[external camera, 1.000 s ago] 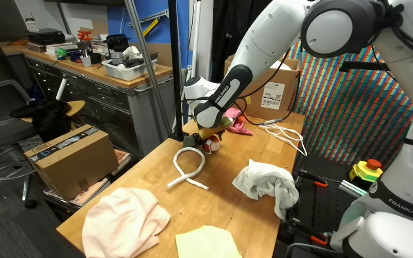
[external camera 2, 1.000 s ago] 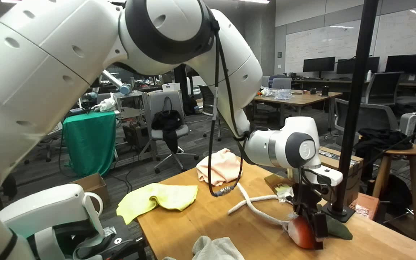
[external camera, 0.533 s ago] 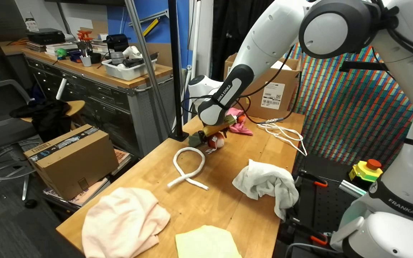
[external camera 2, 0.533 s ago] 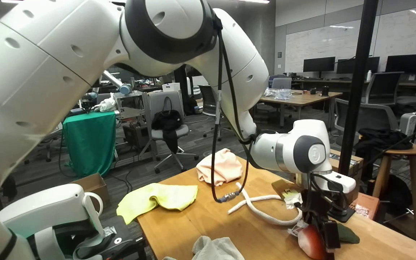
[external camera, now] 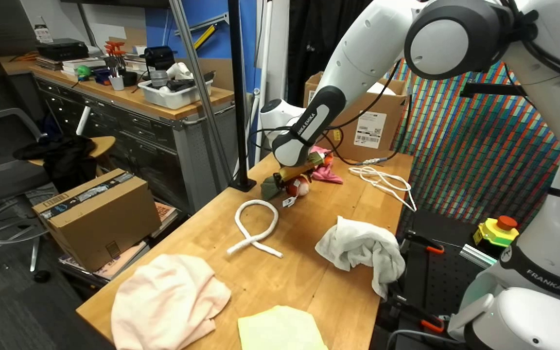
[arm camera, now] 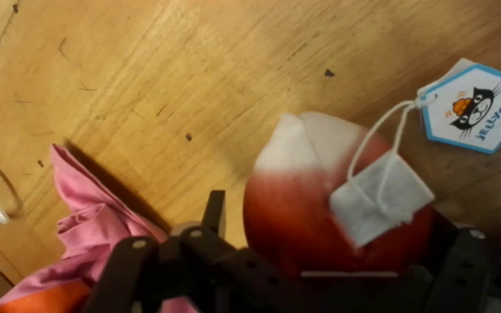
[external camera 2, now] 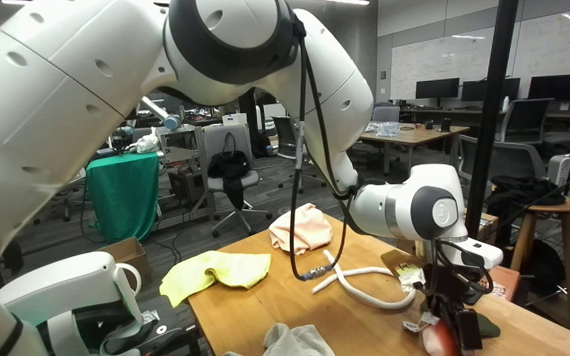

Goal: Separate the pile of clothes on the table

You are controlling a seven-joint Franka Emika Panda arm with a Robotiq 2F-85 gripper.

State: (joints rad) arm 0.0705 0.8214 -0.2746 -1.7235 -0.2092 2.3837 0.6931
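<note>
My gripper [external camera: 293, 179] is low over the table's far part; it also shows in an exterior view [external camera 2: 455, 321]. In the wrist view its jaws [arm camera: 328, 208] stand open around a red-and-white plush toy [arm camera: 294, 204]. A gap shows at the left finger; the toy lies close to the right finger. A dark green soft piece [external camera: 270, 187] sits beside it. A pink cloth with orange [arm camera: 89, 221] lies left of the jaws. Apart on the table are a peach cloth [external camera: 168, 301], a yellow cloth [external camera: 282, 330] and a grey-white cloth [external camera: 362, 245].
A looped white rope [external camera: 255, 233] lies mid-table. A thin white cord [external camera: 382, 182] lies near the table's edge. A black post [external camera: 242, 183] stands on the edge near the gripper. A cardboard box [external camera: 367, 131] stands behind the pink cloth.
The gripper has moved towards the pink cloth, and the plush toy and green piece have shifted the same way with it. The toy's tag now sticks out more. The other cloths stay put.
</note>
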